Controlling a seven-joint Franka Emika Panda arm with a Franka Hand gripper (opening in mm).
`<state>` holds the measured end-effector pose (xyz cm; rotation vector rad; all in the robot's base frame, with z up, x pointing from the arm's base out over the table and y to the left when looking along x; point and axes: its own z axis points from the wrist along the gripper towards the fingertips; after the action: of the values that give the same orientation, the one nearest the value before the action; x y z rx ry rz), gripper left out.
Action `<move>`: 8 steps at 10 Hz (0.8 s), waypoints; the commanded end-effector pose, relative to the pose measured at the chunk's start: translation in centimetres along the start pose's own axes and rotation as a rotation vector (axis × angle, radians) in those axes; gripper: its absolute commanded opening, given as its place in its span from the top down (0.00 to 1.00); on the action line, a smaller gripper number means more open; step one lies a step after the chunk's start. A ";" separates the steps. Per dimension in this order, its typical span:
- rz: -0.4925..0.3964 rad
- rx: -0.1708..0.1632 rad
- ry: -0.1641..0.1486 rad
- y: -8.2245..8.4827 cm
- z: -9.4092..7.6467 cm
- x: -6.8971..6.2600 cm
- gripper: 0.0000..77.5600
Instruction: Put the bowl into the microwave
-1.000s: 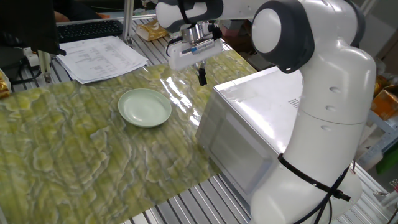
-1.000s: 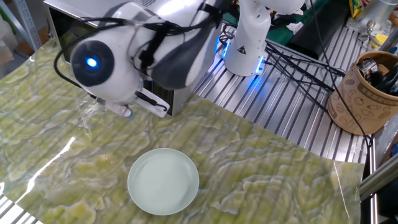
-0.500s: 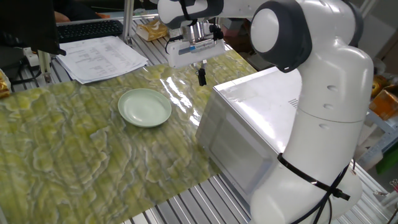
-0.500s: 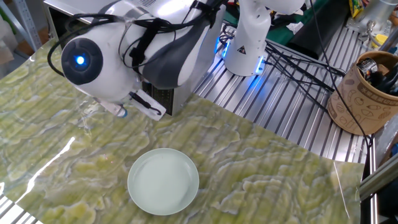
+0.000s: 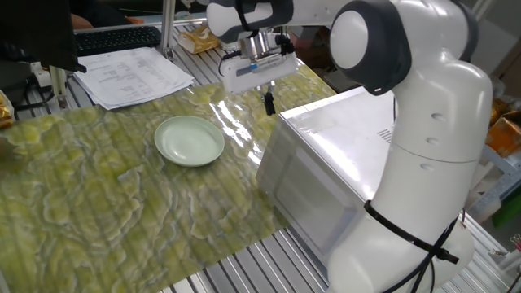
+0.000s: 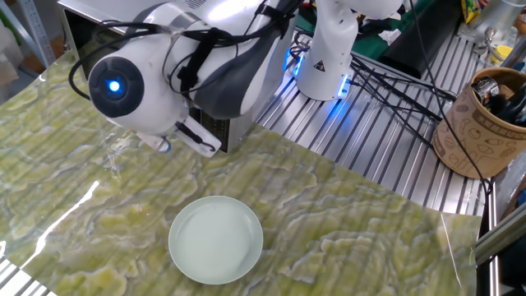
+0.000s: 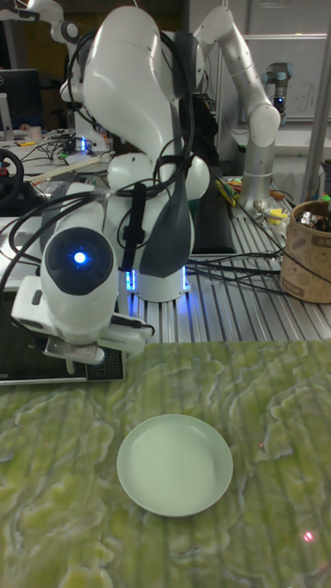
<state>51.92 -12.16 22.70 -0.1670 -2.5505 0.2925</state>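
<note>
Pale green bowl (image 5: 190, 140) resting flat and empty on the marbled green mat (image 5: 98, 203), out in the open, well apart from the microwave (image 5: 326, 175). Same bowl (image 6: 215, 239) seen from the other fixed view near the mat's front edge, and again at the lower middle of the tall fixed view (image 7: 175, 464). Silver-grey microwave (image 6: 90, 33) standing at one end of the mat, partly hidden behind the arm in both of those views.

Gripper (image 5: 267, 103) hanging above the mat between bowl and microwave, nearer the microwave's corner, touching neither. Only a dark fingertip visible below the wrist; the fingers are closed. Nothing seen held.

Stack of printed papers (image 5: 134, 73) and a keyboard (image 5: 118, 37) beyond the mat. Brown patterned cup (image 6: 481, 123) on the slatted table (image 6: 394, 148), well apart from the bowl.
</note>
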 end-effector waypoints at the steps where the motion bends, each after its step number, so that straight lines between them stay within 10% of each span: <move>1: -0.051 0.009 0.000 -3.0 0.9 1.1 1.00; 8: -0.108 -0.008 0.012 -5.2 3.2 0.9 1.00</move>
<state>49.37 -17.36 21.92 -0.0328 -2.5379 0.2405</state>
